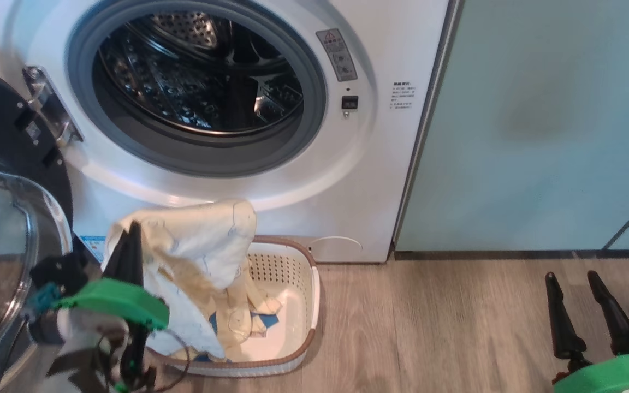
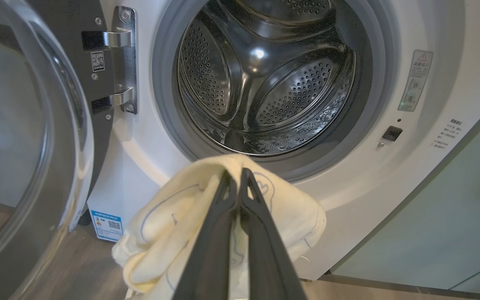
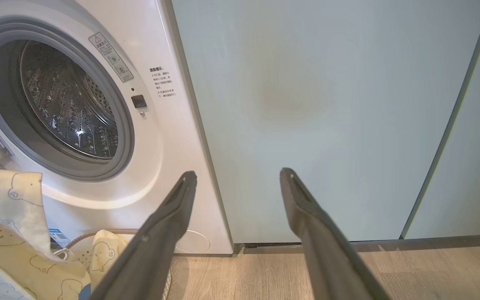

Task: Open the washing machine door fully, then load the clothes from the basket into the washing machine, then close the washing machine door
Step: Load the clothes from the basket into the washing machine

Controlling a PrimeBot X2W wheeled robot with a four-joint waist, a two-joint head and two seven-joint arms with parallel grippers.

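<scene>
The washing machine (image 1: 380, 164) fills 12 o'clock in head view, mouth gaping; drum (image 2: 265, 83) looks bare as far as I see. The washing machine door (image 1: 3, 218) stands wide at 9 o'clock, so step 1 looks done. The basket (image 1: 284, 267) sits on the floor at 6 o'clock, just under the mouth; the clothes (image 1: 194, 240) are partly lifted. One yellow bear-print piece is pinched in my left gripper (image 2: 236, 173), fingers pressed tight on it; the cloth hangs over the basket, below the gasket. The rest, incl. the blue piece (image 1: 272, 320), lies in the basket. Loading barely begun, I'd say; door-closing not yet done. My right gripper (image 3: 238, 175) is at 4 o'clock, fingers spread wide, nothing between, facing the cabinet (image 3: 327, 104). L wrist view gives drum depth + hinge (image 2: 119, 62); head view gives basket contents; R wrist view gives the bear prints clearly.
</scene>
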